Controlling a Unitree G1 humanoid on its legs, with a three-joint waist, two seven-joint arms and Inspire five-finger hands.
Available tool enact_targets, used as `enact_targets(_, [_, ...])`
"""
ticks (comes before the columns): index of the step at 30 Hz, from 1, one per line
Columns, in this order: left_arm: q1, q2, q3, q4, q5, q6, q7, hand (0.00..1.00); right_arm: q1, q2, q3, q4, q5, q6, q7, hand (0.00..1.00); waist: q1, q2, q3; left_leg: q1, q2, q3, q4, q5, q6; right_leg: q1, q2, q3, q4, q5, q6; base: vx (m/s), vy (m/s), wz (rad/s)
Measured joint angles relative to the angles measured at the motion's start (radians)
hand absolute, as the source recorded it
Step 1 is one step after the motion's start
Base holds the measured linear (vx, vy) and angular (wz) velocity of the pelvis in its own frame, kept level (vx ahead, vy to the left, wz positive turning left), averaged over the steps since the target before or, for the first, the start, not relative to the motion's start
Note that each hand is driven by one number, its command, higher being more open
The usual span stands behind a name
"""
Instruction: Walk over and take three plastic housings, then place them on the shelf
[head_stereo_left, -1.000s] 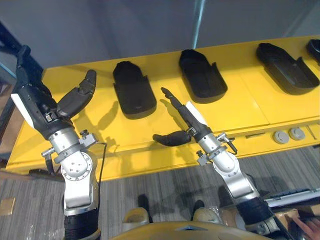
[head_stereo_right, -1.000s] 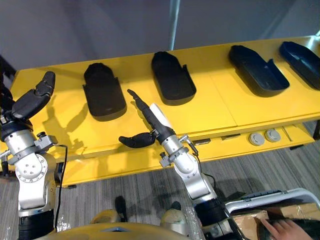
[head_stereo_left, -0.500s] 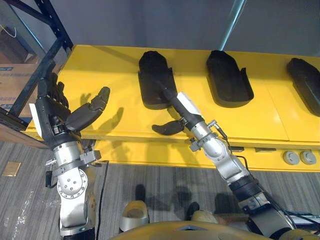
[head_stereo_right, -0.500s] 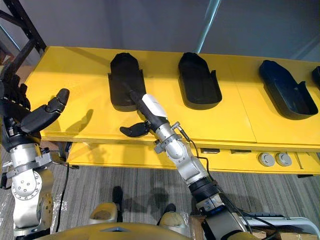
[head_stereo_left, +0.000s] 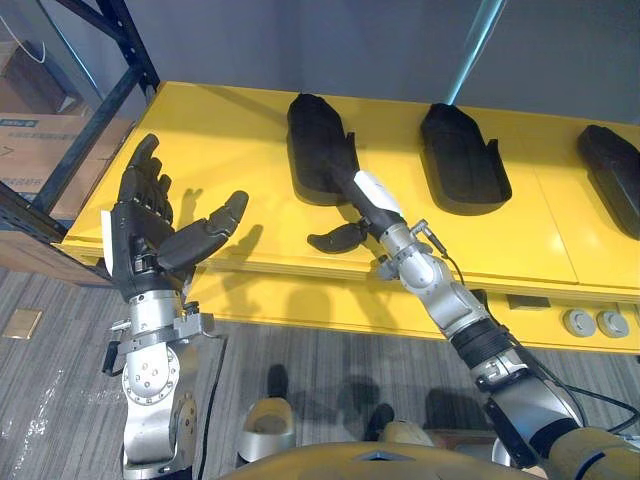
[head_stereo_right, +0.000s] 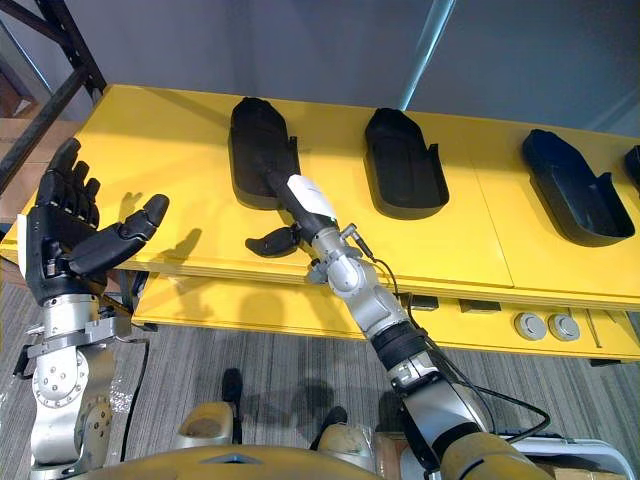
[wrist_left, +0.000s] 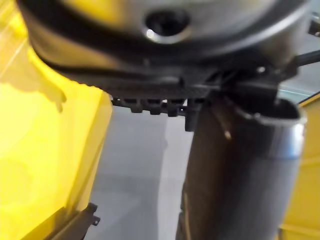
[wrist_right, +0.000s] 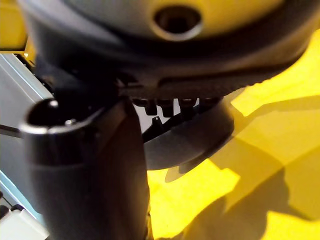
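Note:
Three black plastic housings lie on the yellow table (head_stereo_left: 250, 120): a left housing (head_stereo_left: 318, 145), a middle housing (head_stereo_left: 462, 160) and a right housing (head_stereo_right: 570, 190). My right hand (head_stereo_left: 372, 200) reaches over the table's front edge, its straight fingers held above the near end of the left housing and its thumb (head_stereo_left: 335, 238) spread out to the side above the yellow surface. It is open and holds nothing. My left hand (head_stereo_left: 155, 240) is raised in front of the table's left front corner, palm facing inward, fingers spread and open, with nothing in it.
A fourth black housing (head_stereo_right: 633, 160) shows at the far right edge. Dark blue rack posts (head_stereo_left: 105, 85) and cardboard boxes (head_stereo_left: 30, 140) stand left of the table. Two grey round knobs (head_stereo_left: 590, 322) sit on the lower front ledge. A pale pole (head_stereo_left: 478, 45) rises behind.
The camera has shifted. My right hand has reached farther forward above the near end of the left housing. My left hand has moved lower, its fingers still spread.

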Motion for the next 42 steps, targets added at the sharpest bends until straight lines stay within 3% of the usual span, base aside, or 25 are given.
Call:
enact_targets(7, [0.0, 0.0, -0.04, 0.019, -0.007, 0.01, -0.028, 1.0, -0.084, 0.003, 0.008, 0.067, -0.039, 0.02, -0.068, 0.0, 0.008, 0.005, 0.012, -0.022, -0.001, -0.006, 0.0, 0.011, 0.007, -0.016, 0.003, 0.0, -0.003, 0.006, -0.002, -0.01, -0.009, 0.03])
enact_targets(11, [0.001, 0.0, -0.042, 0.019, -0.007, 0.017, -0.032, 1.0, -0.103, 0.002, 0.011, 0.076, -0.087, 0.006, -0.074, 0.0, 0.023, 0.01, 0.016, -0.023, -0.002, -0.008, 0.0, 0.015, 0.006, -0.016, 0.002, -0.002, -0.003, 0.008, -0.001, 0.02, -0.018, 0.02])
enact_targets(22, [0.009, 0.0, -0.058, 0.04, -0.008, 0.018, -0.044, 1.0, -0.127, -0.005, 0.031, 0.11, -0.135, -0.016, -0.086, 0.0, 0.021, 0.019, 0.037, -0.027, -0.003, -0.013, 0.0, 0.017, 0.005, -0.017, 0.0, -0.008, -0.001, 0.008, -0.001, 0.0, -0.005, 0.01])
enact_targets(31, [0.029, 0.002, -0.063, 0.04, -0.012, 0.018, -0.046, 1.0, -0.179, -0.054, 0.082, 0.159, -0.224, -0.112, -0.1, 0.0, 0.022, 0.019, 0.039, -0.031, -0.003, -0.011, 0.0, 0.017, 0.006, -0.021, 0.0, -0.008, -0.003, 0.011, -0.002, 0.0, 0.0, 0.0])
enact_targets(35, [0.029, 0.004, -0.071, 0.04, -0.012, 0.018, -0.047, 1.0, -0.225, -0.122, 0.141, 0.17, -0.327, -0.176, -0.141, 0.0, 0.024, 0.019, 0.039, -0.031, -0.003, -0.011, 0.0, 0.017, 0.005, -0.021, 0.0, -0.009, -0.003, 0.011, -0.002, 0.0, 0.0, 0.0])
enact_targets(42, [0.029, 0.022, -0.078, 0.06, -0.012, 0.018, -0.064, 1.0, -0.341, -0.239, 0.243, 0.222, -0.315, -0.258, -0.12, 0.0, 0.034, 0.02, 0.039, -0.033, -0.005, -0.018, 0.0, 0.02, 0.005, -0.017, 0.0, -0.017, -0.004, 0.012, 0.0, 0.0, 0.0, 0.02])
